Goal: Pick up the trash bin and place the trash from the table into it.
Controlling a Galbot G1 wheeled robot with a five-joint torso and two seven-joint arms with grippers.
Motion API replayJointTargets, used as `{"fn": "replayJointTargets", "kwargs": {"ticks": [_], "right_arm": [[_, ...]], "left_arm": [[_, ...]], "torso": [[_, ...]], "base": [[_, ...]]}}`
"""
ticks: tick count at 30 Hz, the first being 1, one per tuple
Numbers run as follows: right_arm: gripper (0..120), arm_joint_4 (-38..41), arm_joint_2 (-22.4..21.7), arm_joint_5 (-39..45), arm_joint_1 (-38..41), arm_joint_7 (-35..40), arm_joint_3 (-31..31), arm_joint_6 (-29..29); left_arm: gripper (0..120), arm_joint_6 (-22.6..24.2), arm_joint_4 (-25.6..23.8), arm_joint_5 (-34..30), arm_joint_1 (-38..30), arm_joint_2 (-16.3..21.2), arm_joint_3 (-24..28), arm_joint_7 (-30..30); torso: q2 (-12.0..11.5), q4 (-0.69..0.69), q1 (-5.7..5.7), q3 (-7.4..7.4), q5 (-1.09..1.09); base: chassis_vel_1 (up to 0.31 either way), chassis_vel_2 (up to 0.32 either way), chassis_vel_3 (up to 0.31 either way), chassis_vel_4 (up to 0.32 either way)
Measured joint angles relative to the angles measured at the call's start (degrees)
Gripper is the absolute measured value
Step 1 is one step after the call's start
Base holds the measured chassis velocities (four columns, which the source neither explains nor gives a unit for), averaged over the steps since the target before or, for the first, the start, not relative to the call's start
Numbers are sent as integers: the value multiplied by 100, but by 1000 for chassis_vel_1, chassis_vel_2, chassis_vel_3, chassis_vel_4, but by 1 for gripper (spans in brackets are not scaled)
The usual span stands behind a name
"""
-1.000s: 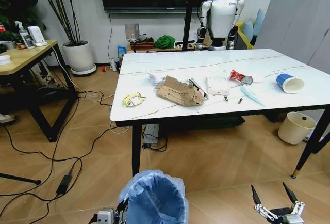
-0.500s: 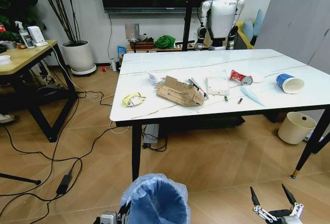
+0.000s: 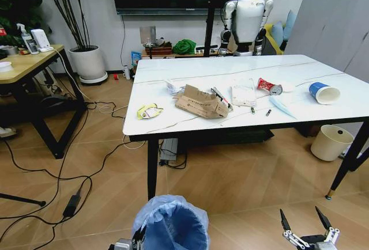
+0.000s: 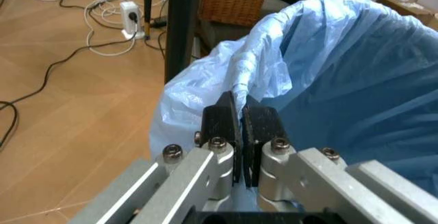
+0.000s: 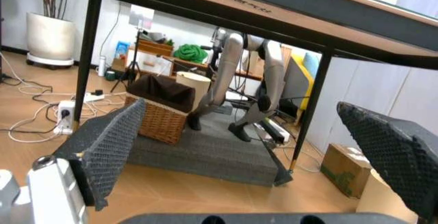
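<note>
The trash bin (image 3: 171, 224), lined with a crinkly light blue bag, hangs low in front of me, short of the table (image 3: 230, 68). My left gripper (image 3: 137, 239) is shut on its rim; the left wrist view shows the black fingers (image 4: 222, 124) pinching the bag edge of the bin (image 4: 342, 80). My right gripper (image 3: 305, 227) hangs open near the floor, below the table's underside (image 5: 274, 14). On the table lies the trash: torn cardboard (image 3: 200, 102), yellow wrapper (image 3: 149, 111), crumpled white paper (image 3: 173, 87), clear pack (image 3: 243, 95), red can (image 3: 267, 86), blue cup (image 3: 323, 93), small bits (image 3: 252, 110).
A beige bucket (image 3: 331, 141) stands under the table's right end. A wooden desk (image 3: 23, 65) and a potted plant (image 3: 88, 63) are on the left, with cables (image 3: 86, 169) across the floor. Another robot (image 3: 248, 16) stands behind the table. A wicker basket (image 5: 157, 116) sits beside its feet.
The bin and my left gripper have sunk slightly toward the bottom of the head view. The right gripper has barely moved. The trash on the table lies as before.
</note>
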Motion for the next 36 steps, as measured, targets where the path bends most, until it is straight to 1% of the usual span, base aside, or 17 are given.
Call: {"fn": "replayJointTargets", "kwargs": {"ticks": [9, 15, 23, 24, 27, 34, 36], "right_arm": [[100, -10, -20, 4, 24, 0, -14, 1], [100, -11, -48, 35, 22, 2, -14, -1], [100, -44, -88, 55, 16, 1, -29, 0], [100, -46, -105, 56, 18, 0, -41, 0], [100, -51, -113, 66, 26, 0, -49, 1], [100, -71, -166, 111, 58, -2, -93, -4], [100, -71, -173, 121, 57, -3, -95, -5]], "left_arm": [[0, -77, -2, -55, 3, -101, 29, 10], [0, -195, 44, 7, -5, -204, 64, 20], [0, -230, 99, 57, -11, -317, 16, 30], [0, -273, 112, 109, -3, -390, -18, 0], [0, -297, 118, 130, 8, -436, -43, -16], [0, -357, 113, 163, 34, -551, -128, -11], [0, -363, 112, 163, 39, -565, -133, -4]], "torso": [[0, 0, 0, 0, 0], [0, 0, 0, 0, 0], [1, 0, 0, 0, 0], [33, 0, 10, 12, 0], [77, 0, 37, 25, 0], [279, 0, 164, 112, 0], [313, 0, 182, 128, 0]], "base": [[0, 0, 0, 0], [0, 0, 0, 0], [0, 0, 0, 0], [0, 0, 0, 0], [0, 0, 0, 0], [0, 0, 0, 0], [0, 0, 0, 0]]}}
